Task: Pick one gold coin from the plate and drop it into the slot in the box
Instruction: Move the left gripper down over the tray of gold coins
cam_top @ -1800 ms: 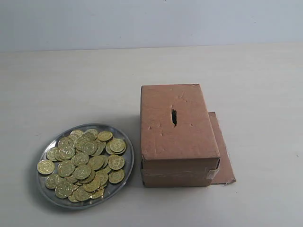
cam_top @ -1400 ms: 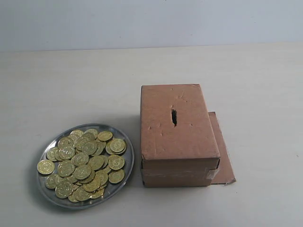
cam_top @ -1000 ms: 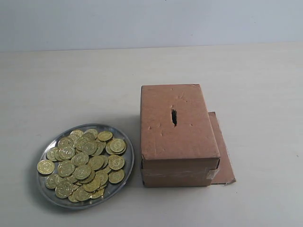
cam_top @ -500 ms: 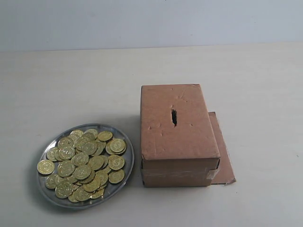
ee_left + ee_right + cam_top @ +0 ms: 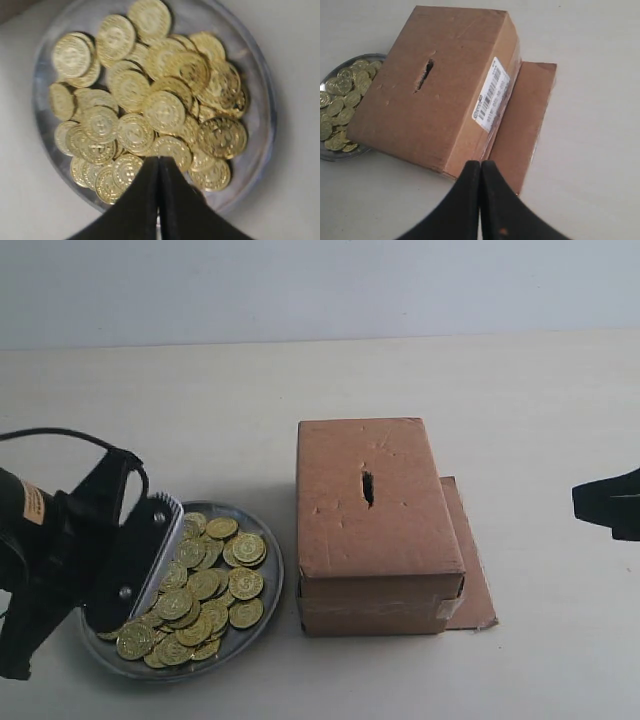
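Left gripper (image 5: 158, 172), fingers pressed together with nothing between them, hangs tilted over the left part of the plate (image 5: 270, 590); its arm enters from the left edge. The gold coins (image 5: 205, 583) lie heaped on the plate. Right gripper (image 5: 480, 172), likewise closed and empty, hovers well to the right of the box (image 5: 375, 530), pointing towards it. The slot (image 5: 367, 487) sits mid-top of the box. Plate and box stand just beside each other on the table (image 5: 200, 410).
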Action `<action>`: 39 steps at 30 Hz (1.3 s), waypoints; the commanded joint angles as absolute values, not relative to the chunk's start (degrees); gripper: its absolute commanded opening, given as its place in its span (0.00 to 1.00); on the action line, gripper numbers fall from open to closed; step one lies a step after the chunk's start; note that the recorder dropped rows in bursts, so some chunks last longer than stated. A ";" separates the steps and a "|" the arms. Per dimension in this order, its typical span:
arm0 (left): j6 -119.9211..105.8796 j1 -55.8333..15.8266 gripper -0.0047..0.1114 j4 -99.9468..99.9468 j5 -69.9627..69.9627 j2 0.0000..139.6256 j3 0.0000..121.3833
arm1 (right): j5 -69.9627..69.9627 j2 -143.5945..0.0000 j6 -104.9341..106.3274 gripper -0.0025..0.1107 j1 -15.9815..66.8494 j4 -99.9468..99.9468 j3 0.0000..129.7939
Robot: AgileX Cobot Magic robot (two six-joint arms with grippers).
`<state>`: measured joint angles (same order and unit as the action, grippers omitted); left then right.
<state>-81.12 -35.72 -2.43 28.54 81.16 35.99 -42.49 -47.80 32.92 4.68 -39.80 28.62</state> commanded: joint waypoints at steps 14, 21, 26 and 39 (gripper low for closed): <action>-79.44 -36.00 0.49 10.90 25.57 87.96 36.61 | -43.63 -46.69 34.83 0.02 4.36 -41.63 29.07; -54.96 -35.20 0.35 8.79 22.09 87.99 38.94 | -43.98 -46.69 34.83 0.02 4.36 -42.14 29.07; -44.55 -29.75 0.34 5.84 25.63 89.36 42.96 | -44.23 -46.69 34.83 0.02 4.36 -42.40 29.07; -71.13 -25.12 0.33 -20.82 38.57 96.29 47.15 | -44.39 -46.69 34.83 0.02 4.36 -42.66 29.07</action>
